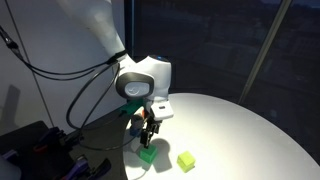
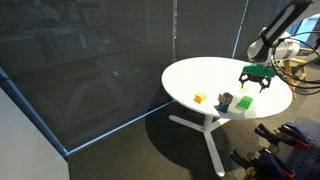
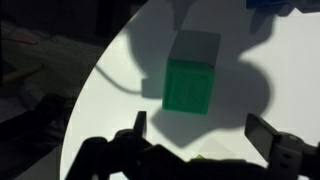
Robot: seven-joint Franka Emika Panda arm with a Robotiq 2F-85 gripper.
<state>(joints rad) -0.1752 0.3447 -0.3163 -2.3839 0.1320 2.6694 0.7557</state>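
Note:
In the wrist view a green block stands on the white round table, just ahead of my gripper. The gripper is open, its two dark fingers spread wide with nothing between them. In an exterior view the gripper hovers just above the green block, apart from it. From the far side, the gripper hangs over the green block near the table's edge.
A yellow-green block lies beside the green one. An orange-yellow block and a dark block sit further along the table. Dark glass panels stand behind. Cables and gear sit near the arm's base.

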